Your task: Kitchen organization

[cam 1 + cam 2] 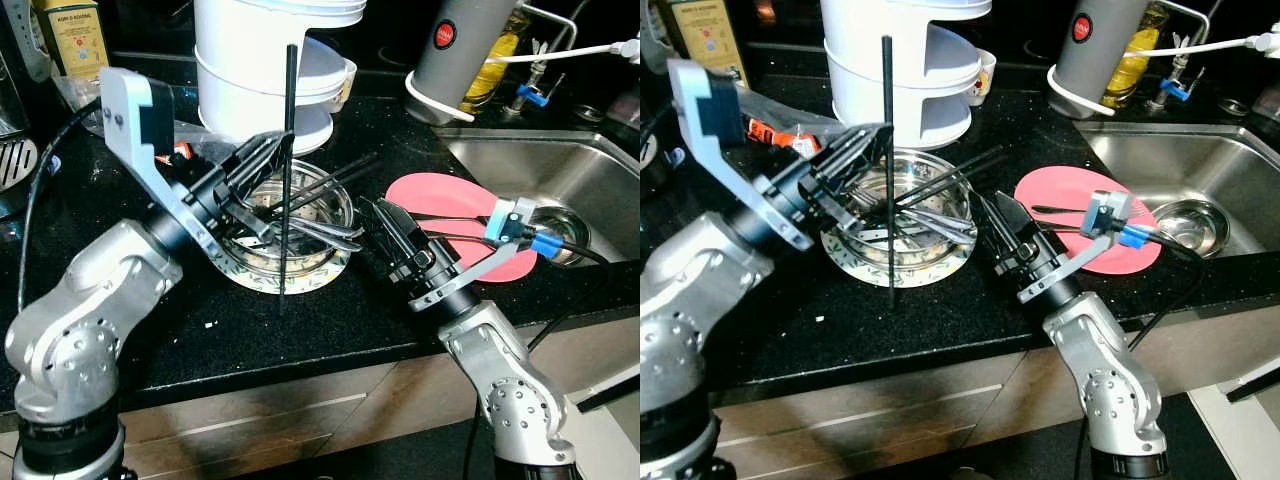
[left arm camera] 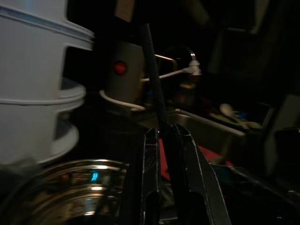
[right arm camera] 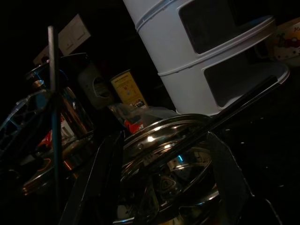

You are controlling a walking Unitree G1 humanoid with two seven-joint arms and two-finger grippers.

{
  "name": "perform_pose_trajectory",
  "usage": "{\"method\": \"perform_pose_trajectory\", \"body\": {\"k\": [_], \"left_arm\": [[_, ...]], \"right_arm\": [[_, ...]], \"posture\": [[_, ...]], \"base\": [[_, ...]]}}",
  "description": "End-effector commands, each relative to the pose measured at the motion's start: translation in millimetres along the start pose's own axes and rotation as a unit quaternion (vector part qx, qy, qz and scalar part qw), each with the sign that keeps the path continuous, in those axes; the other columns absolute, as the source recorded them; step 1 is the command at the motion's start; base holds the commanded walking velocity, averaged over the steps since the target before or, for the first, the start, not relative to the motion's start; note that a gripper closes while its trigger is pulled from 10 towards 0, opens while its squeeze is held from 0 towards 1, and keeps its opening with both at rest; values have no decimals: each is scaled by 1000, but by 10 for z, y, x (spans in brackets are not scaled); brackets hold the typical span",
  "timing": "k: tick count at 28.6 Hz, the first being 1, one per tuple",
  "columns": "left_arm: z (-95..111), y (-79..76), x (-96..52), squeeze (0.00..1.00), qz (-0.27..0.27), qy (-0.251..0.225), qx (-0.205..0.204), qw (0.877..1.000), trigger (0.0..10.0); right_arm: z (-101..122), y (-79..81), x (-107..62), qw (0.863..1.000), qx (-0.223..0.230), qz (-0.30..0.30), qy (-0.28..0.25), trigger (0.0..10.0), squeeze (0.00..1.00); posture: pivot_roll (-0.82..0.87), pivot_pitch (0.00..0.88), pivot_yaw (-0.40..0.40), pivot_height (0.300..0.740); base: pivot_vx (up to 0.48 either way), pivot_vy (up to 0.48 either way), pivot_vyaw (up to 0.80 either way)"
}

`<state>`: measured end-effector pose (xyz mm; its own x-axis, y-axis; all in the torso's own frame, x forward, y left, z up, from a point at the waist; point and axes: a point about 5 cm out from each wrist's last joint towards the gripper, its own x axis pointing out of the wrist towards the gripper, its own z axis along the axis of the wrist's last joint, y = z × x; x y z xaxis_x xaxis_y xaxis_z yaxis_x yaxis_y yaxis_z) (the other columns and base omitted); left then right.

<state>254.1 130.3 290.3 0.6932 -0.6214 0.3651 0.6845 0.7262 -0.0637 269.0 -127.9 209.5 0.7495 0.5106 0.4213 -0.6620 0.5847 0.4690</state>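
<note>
A steel bowl [image 1: 338, 192] stands on a patterned plate [image 1: 292, 284] on the black counter, with several black chopsticks [image 1: 335, 176] and metal forks [image 1: 320, 232] lying in it. My left gripper [image 1: 272, 152] hovers over the bowl's near-left side, shut on one black chopstick [image 1: 288, 100] held upright; the left wrist view shows that chopstick [image 2: 154, 89] pinched between the fingers [image 2: 151, 154]. My right gripper [image 1: 372, 212] sits open just right of the bowl, pointing at it. In the right wrist view its fingers [image 3: 101, 178] flank the bowl [image 3: 159, 140].
A white stacked steamer [image 1: 270, 70] stands behind the bowl. A pink plate [image 1: 440, 192] with a dark utensil [image 1: 450, 217] lies to the right, beside the steel sink [image 1: 560, 175]. A grey flask [image 1: 465, 45] stands at the back; the counter edge is close in front.
</note>
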Motion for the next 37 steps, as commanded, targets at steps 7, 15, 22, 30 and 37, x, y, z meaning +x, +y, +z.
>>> {"method": "perform_pose_trajectory", "body": {"k": [7, 15, 22, 30, 37], "left_arm": [[-48, 11, -12, 0, 60, -9, 43, 997, 10000], [-353, -41, -14, 0, 71, 32, 64, 995, 10000], [-376, -76, 77, 0, 79, 26, 85, 993, 10000], [-188, -157, 205, 0, 56, -27, 26, 998, 10000], [-136, -163, 220, 0, 59, -50, -18, 997, 10000]], "right_arm": [[54, -108, -35, 999, -6, -25, -23, 10000, 0], [60, -197, -63, 998, -15, -45, -30, 10000, 0], [67, -229, -71, 998, -17, -49, -33, 10000, 0], [70, -243, -45, 998, -20, -47, -36, 10000, 0], [72, -240, -33, 998, -21, -44, -35, 10000, 0]], "posture": [[194, 41, -173, 740], [182, 31, -170, 740], [176, 22, -172, 740], [180, 16, -176, 740], [180, 15, -179, 740]], "base": [[0, 0, 0], [0, 0, 0], [0, 0, 0], [-94, 0, 0], [-255, 0, 0]]}}
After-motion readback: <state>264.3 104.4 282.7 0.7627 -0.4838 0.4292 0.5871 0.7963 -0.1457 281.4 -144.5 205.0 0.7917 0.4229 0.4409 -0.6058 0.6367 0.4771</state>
